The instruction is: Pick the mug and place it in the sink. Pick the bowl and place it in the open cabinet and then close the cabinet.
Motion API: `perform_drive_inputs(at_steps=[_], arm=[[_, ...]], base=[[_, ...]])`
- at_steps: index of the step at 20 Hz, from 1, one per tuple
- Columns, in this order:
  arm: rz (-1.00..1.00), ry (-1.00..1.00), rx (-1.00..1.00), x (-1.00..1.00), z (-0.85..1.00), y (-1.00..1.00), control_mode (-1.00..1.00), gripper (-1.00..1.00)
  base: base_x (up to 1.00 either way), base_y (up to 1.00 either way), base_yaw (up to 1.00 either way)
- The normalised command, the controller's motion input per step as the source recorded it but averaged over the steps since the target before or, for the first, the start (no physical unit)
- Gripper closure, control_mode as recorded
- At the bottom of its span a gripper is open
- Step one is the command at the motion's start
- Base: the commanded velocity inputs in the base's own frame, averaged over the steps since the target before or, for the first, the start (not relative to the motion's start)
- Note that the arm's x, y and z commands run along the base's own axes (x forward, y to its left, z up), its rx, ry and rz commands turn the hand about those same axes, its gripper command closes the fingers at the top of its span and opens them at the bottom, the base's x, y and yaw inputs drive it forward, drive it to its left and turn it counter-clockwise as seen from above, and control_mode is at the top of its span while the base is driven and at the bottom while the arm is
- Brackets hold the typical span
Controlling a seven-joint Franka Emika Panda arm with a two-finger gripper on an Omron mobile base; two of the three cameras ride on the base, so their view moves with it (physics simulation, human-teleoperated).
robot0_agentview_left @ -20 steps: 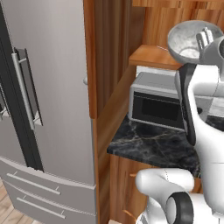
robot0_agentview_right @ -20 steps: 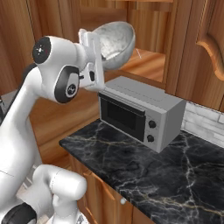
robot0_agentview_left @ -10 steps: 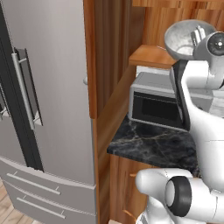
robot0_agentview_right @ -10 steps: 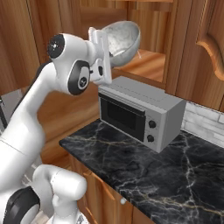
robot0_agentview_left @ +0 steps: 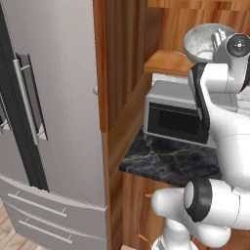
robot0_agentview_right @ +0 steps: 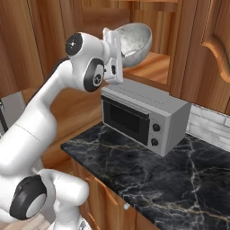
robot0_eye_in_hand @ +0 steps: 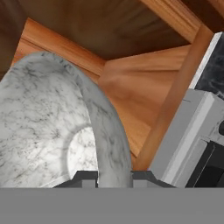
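Gripping the rim of the light grey-white marbled round bowl (robot0_agentview_right: pixel 131 41) in the closed hand (robot0_eye_in_hand: pixel 114 175), holding it tilted above the grey microwave (robot0_agentview_right: pixel 146 114) at the mouth of the open brown wooden cabinet (robot0_agentview_right: pixel 152 67). Needing, by judgement, levelling of the bowl and easing it well inward over the wooden shelf before releasing, avoiding clipping the frame.

Base views from both sides, sharing microwave (robot0_agentview_left: pixel 178 117); hand view close, perhaps facing cabinet shelf (robot0_eye_in_hand: pixel 135 100).
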Motion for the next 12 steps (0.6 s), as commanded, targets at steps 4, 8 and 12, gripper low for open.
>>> perform_drive_inputs(at_steps=[4,8,12], arm=[[0.0,0.02,0.03,0.27,-0.07,-0.17,-1.0,1.0],[0.0,0.0,0.0,0.25,-0.14,-0.09,-1.0,1.0],[0.0,0.0,0.0,0.37,-0.16,-0.01,-1.0,1.0]], base=[[0.0,0.0,0.0],[0.0,0.0,0.0],[0.0,0.0,0.0]])
